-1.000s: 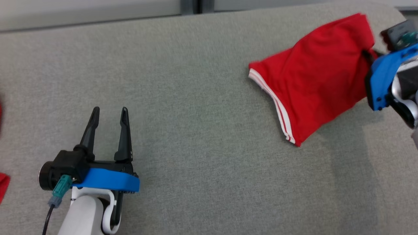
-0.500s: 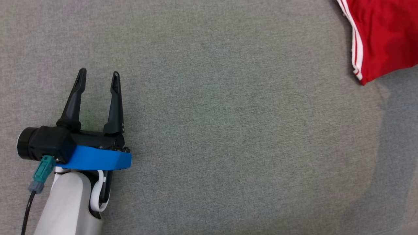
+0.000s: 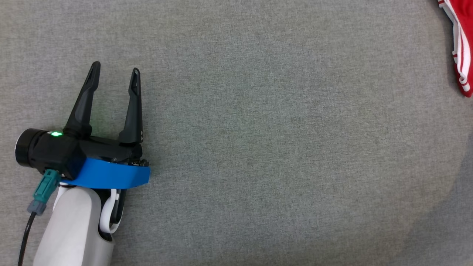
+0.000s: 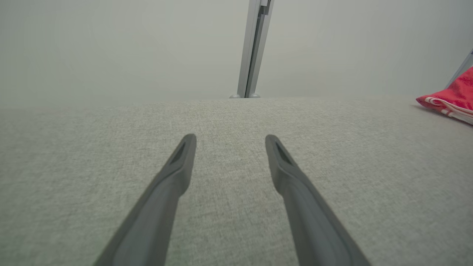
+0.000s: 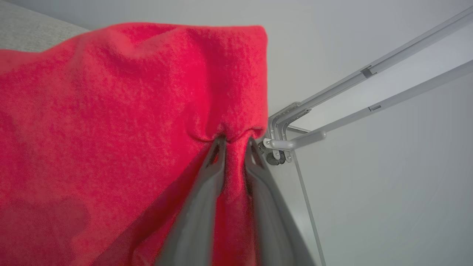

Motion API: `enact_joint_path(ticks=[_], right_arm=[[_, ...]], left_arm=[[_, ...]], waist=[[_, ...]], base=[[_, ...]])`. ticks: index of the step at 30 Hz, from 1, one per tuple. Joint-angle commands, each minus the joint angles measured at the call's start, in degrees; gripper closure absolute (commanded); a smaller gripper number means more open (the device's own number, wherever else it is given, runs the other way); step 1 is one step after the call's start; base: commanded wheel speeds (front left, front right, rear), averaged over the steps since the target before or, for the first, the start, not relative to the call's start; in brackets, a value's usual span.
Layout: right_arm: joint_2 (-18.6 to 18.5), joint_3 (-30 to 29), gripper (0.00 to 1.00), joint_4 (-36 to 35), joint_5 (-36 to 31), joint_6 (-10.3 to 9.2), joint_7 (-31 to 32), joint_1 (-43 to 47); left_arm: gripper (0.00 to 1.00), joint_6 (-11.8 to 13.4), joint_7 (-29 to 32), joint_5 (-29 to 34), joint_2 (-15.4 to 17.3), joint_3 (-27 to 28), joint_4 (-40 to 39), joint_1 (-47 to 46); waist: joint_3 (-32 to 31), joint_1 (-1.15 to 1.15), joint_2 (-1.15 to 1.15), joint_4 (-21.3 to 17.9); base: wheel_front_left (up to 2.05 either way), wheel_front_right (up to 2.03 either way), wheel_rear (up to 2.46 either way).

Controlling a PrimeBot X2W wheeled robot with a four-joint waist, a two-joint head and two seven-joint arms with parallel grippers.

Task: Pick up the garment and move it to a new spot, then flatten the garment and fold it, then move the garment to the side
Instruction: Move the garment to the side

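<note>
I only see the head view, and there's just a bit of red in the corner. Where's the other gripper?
Observer: The right gripper is pinching a fold of the garment between its fingers.
Operator: Is it all up in the air?
Observer: No. In the left wrist view its striped hem looks to rest on the table.
Operator: What's behind it?
Observer: Grey rails against a pale wall.

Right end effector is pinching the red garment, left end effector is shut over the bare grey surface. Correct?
Not quite. The left end effector is open, not shut: the head view shows its jaws standing well apart over the grey surface. The rest stands: the right end effector pinches the red garment.
</note>
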Motion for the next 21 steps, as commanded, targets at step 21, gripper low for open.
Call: enact_joint_path(ticks=[21], right_arm=[[19.1,-2.3,0.0,-5.6,8.2,-0.02,-19.4,21.1]], left_arm=[[0.0,0.6,-2.1,-3.6,-1.6,-0.2,12.3,6.8]], waist=[[-20.4,0.0,-0.01,1.5]], base=[[0.0,0.0,0.0]])
